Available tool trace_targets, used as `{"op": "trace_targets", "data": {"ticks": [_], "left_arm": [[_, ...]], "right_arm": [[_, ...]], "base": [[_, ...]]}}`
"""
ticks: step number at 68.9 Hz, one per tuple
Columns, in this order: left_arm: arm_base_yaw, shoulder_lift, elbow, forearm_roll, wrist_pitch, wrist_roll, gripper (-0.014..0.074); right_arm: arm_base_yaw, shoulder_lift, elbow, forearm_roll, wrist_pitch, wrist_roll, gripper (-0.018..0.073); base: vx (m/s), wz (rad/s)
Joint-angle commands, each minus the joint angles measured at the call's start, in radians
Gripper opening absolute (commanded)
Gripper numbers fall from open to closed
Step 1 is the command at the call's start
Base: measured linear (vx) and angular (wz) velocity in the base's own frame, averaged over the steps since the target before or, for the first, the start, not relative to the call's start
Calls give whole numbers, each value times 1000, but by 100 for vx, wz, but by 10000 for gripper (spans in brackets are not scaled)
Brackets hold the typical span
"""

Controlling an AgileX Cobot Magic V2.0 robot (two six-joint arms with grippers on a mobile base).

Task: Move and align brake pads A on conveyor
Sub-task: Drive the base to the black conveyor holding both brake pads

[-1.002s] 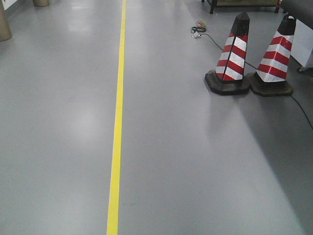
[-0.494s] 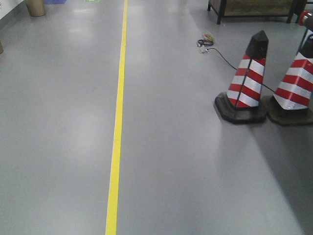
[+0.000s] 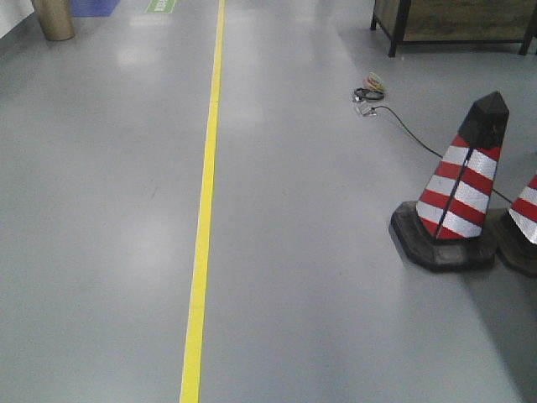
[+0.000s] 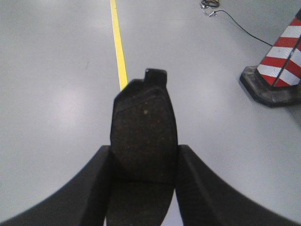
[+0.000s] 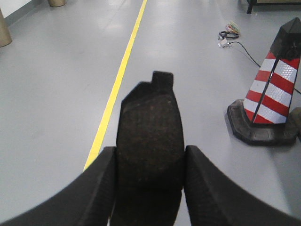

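Progress, as I judge it: driving stage, picking, placing and aligning remain | left pincer (image 4: 144, 149) closed on nothing | right pincer (image 5: 150, 150) closed on nothing | both above the floor (image 3: 336, 294), conveyor out of view | count: no pads, two cones (image 3: 457, 201), one yellow line (image 3: 205, 210)

Bright, even overhead light. Soft glare patch on floor (image 4: 66, 101) left of left gripper (image 4: 144, 149); its fingers (image 4: 94, 188) underexposed, near-black, slightly soft.
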Motion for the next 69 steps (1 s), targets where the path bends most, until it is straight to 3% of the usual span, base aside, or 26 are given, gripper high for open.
{"op": "trace_targets", "data": {"ticks": [1, 69], "left_arm": [[-4, 3, -29, -15, -86, -3, -6], [-4, 4, -29, -15, -85, -3, -6]], "right_arm": [[0, 10, -32, -10, -97, -12, -11], [0, 11, -32, -10, -97, -12, -11]], "base": [[66, -3], [59, -2]]}}
